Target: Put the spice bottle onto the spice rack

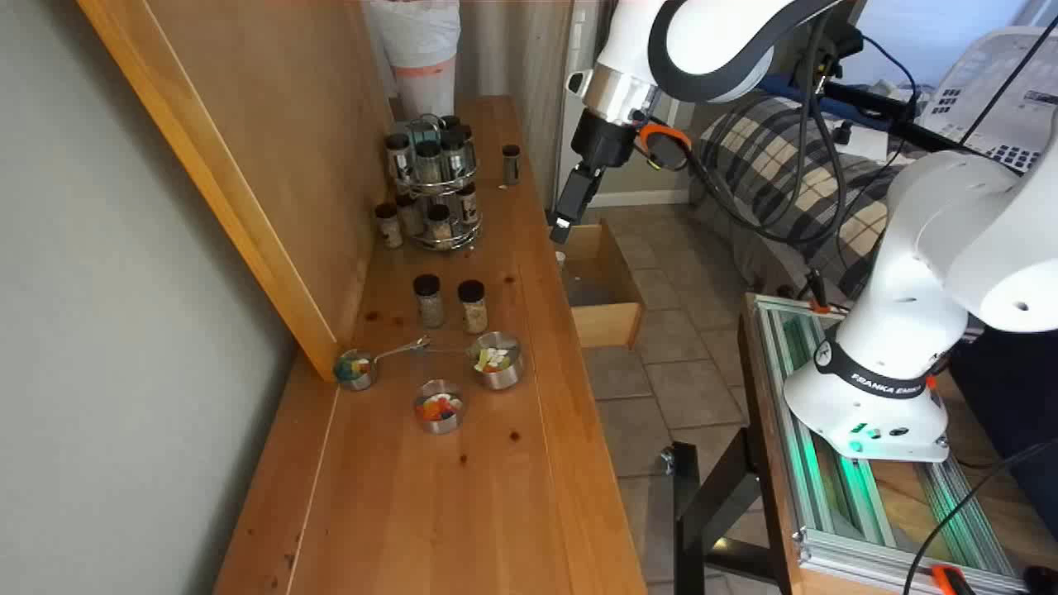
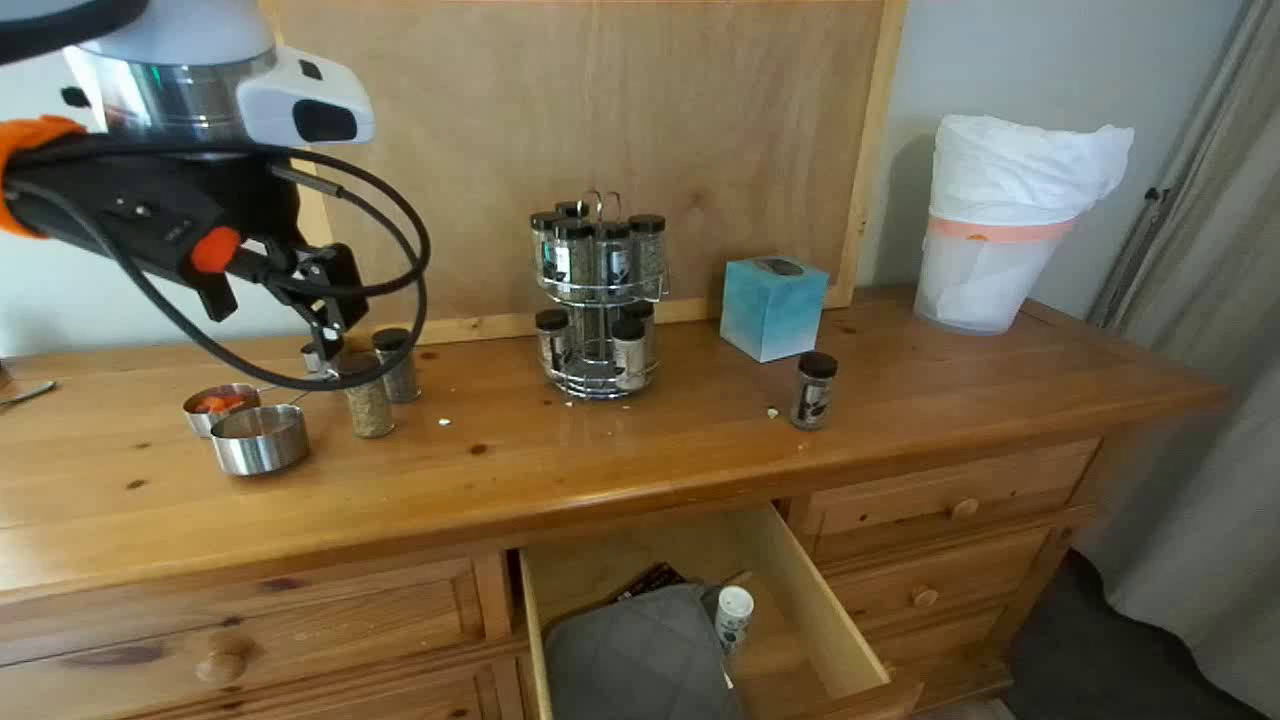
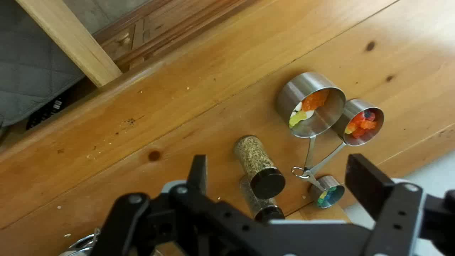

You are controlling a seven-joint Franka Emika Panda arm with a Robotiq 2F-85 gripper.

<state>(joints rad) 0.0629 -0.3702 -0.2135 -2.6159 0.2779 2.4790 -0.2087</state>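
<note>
Black two-finger gripper (image 3: 279,174), fingers wide apart, nothing held. Two clear-glass, black-capped spice bottles (image 3: 251,153) between wooden table (image 1: 430,512)'s front and back edges, another bottle (image 2: 812,395) near front edge; target unclear. Round silver wire spice rack (image 2: 600,387) near back edge.

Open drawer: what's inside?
A gray quilted pad, a white-topped canister beside it, and a dark patterned item showing past the pad's edge, too little visible to name. Anything under the pad is covered.

Black fingers (image 3: 368,185), silvery spice rack (image 2: 602,386), turquoise box (image 2: 765,312), grey quilted cloth (image 2: 640,655), plaid bedding (image 1: 764,153)
</note>
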